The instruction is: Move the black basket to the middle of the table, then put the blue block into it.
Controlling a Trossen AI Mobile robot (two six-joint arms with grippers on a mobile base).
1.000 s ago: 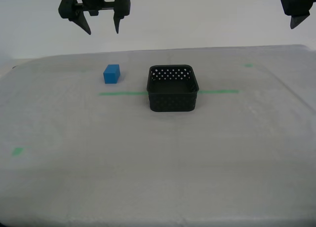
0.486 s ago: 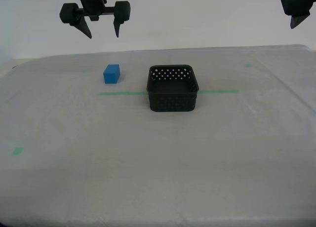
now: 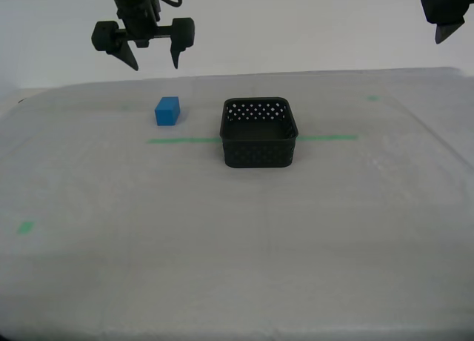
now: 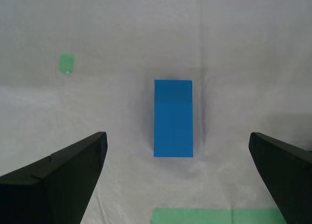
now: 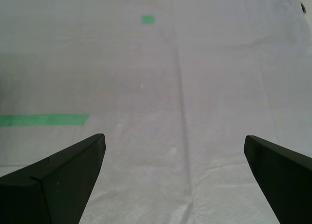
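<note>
Sitting apart on the table (image 3: 237, 245): one blue block (image 3: 168, 110), one black basket (image 3: 258, 132); both grippers' jaws wide.

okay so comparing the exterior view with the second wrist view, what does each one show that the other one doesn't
Only the exterior view shows the black basket, empty and standing on the long green tape line, plus the whole table and part of another gripper at the top corner on the exterior view's right.

Only the second wrist view shows that the blue block sits centred between my second gripper's fingertips.

Both show the blue block, on the table outside the basket, and my second gripper open above it, holding nothing.
</note>
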